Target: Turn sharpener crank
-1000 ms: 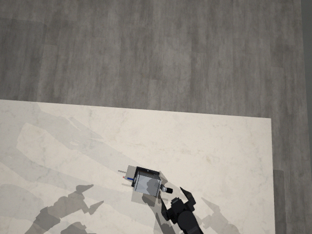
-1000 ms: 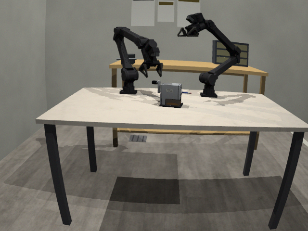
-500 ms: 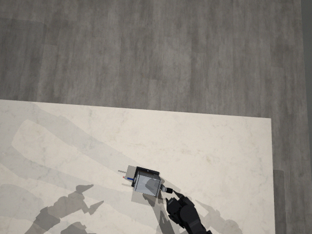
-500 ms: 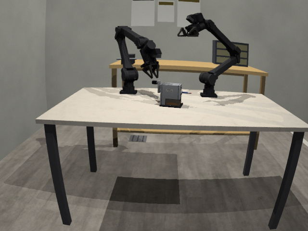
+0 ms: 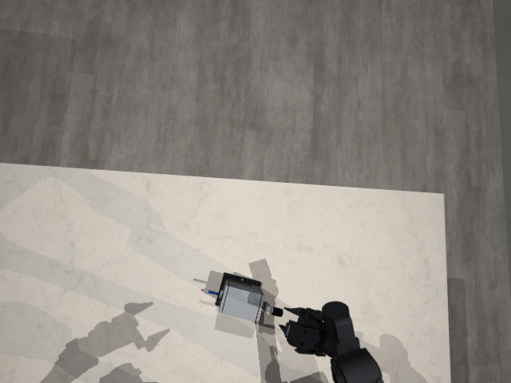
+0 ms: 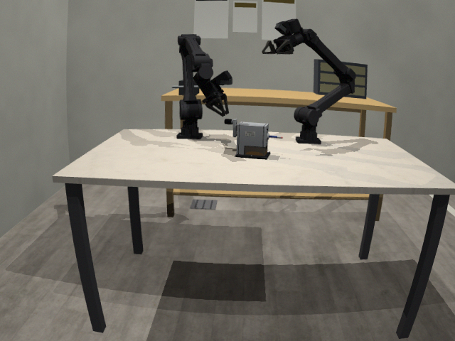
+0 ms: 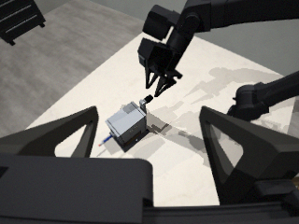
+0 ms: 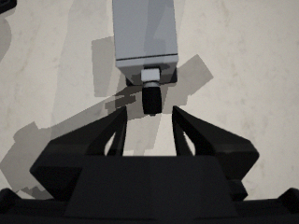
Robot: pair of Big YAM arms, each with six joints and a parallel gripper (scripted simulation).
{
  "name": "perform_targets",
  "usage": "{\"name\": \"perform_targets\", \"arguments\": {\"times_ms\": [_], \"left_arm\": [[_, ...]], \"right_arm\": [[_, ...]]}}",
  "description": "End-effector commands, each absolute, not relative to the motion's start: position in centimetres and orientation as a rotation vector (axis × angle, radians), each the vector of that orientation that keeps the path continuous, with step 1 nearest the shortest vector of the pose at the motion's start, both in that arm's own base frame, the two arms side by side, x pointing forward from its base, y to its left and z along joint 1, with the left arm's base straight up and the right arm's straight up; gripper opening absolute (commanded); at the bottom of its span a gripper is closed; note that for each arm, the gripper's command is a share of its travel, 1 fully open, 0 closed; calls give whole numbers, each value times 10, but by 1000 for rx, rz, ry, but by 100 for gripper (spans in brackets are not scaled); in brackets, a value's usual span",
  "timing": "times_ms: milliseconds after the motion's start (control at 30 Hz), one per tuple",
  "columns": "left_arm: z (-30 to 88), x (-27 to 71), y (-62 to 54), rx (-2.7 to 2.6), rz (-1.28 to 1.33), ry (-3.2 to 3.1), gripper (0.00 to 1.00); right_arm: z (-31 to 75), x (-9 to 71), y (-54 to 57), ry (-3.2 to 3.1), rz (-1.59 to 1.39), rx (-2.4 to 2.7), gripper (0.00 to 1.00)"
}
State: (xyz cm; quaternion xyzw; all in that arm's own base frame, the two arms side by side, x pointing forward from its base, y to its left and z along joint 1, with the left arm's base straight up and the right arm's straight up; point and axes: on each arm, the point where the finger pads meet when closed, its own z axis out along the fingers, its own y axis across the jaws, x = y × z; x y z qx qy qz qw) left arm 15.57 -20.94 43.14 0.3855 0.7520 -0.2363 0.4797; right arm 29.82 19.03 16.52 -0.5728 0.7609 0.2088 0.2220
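Seen from the arms' side, the pencil sharpener (image 5: 241,302) (image 6: 253,137) (image 7: 126,123) (image 8: 146,30) is standing upright on the pale table (image 5: 371,230) (image 6: 146,165) (image 7: 173,187) (image 8: 243,56), well in from the far edge. Its crank (image 5: 268,309) (image 6: 234,128) (image 7: 143,105) (image 8: 150,76) is sitting on the right side, with the black handle (image 5: 276,312) (image 6: 228,121) (image 7: 149,99) (image 8: 151,100) pointing outward near the height of the sharpener's top. A blue pencil (image 5: 210,292) (image 6: 275,136) (image 7: 107,139) is sticking out of the left side.

Just beyond the handle, the right gripper (image 5: 283,317) (image 6: 225,114) (image 7: 150,92) (image 8: 149,111) is reaching in from the right, angled downward. Its jaws are standing roughly half open and gripping nothing; in its wrist view the handle is lining up with the gap between them.

Farther out to the left, the left gripper (image 6: 270,52) (image 7: 149,111) is hovering high above the table, well apart from the sharpener. Its jaws are spreading wide and holding nothing.

Behind the arms, a wooden bench (image 6: 257,93) is standing against the wall, bearing a dark-framed drawer unit (image 6: 316,77) toward the left.
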Motion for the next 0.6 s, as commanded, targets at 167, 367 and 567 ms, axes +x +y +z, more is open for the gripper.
{"name": "perform_targets", "arguments": {"times_ms": [167, 367, 567], "left_arm": [[446, 157, -210, 912, -595, 1820, 100], [446, 157, -210, 912, -595, 1820, 100], [446, 157, -210, 912, -595, 1820, 100]], "right_arm": [[163, 308, 189, 2037, 590, -1669, 46], [162, 308, 197, 2017, 576, -1674, 46], [150, 309, 203, 2039, 588, -1667, 43]]}}
